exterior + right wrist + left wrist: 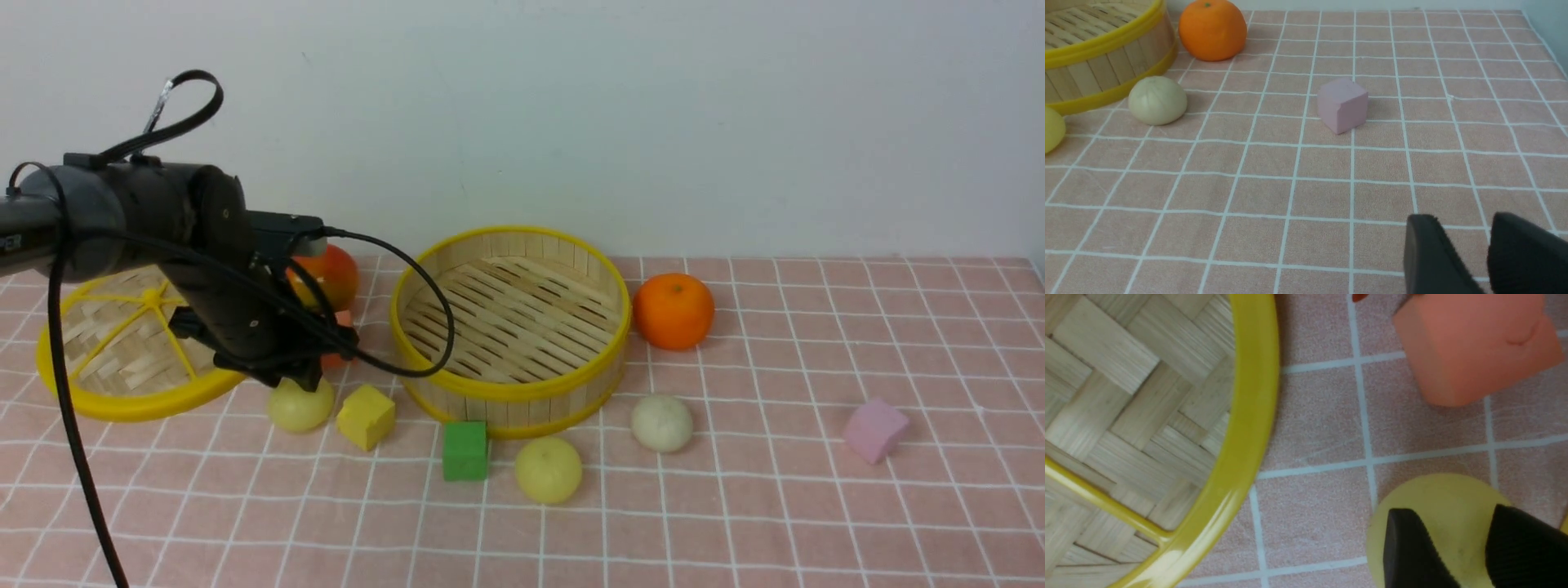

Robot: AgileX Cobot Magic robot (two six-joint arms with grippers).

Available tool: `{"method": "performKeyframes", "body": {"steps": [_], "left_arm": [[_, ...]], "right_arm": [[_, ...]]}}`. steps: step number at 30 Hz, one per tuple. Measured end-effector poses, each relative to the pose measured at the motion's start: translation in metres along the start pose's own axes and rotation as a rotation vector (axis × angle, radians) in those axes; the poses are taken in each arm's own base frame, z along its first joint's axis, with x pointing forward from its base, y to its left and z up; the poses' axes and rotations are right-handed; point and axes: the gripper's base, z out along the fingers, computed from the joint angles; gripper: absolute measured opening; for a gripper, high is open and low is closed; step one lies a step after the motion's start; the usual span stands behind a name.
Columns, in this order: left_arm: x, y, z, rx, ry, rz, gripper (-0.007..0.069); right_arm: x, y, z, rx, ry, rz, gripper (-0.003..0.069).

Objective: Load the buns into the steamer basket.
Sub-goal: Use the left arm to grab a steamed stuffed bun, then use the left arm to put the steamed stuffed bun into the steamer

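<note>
Left fingers [1414, 555] low, apart; right fingers [1433, 257] apart.

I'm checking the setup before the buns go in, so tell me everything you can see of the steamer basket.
The steamer basket is round and shallow, with an upright wall of wooden slats, yellow rims top and bottom, and a slatted floor with gaps. It stands upright and empty on the pink checked cloth. A green cube sits at its near wall; contact is unclear. A black cable crosses in front of its left rim.

Only the white letters "PER", cut off by the frame edge, show on the left arm [33, 224], above the woven disc [106, 355].
</note>
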Motion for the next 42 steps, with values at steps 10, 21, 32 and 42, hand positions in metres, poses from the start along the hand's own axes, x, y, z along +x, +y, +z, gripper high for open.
{"method": "performKeyframes", "body": {"steps": [10,21,32,42], "left_arm": [[0.003,0.000,0.005,-0.003,0.030,-0.028,0.0155],[-0.008,-0.034,-0.074,0.042,-0.138,0.002,-0.0011],[-0.054,-0.129,-0.054,0.156,-0.210,0.154,-0.0011],[-0.068,-0.124,-0.009,0.011,-0.119,0.163,0.0009]], "right_arm": [[0.000,0.000,0.000,0.000,0.000,0.000,0.0240],[0.000,0.000,0.000,0.000,0.000,0.000,0.0240],[0.000,0.000,0.000,0.000,0.000,0.000,0.0240],[0.000,0.000,0.000,0.000,0.000,0.000,0.0240]]}}
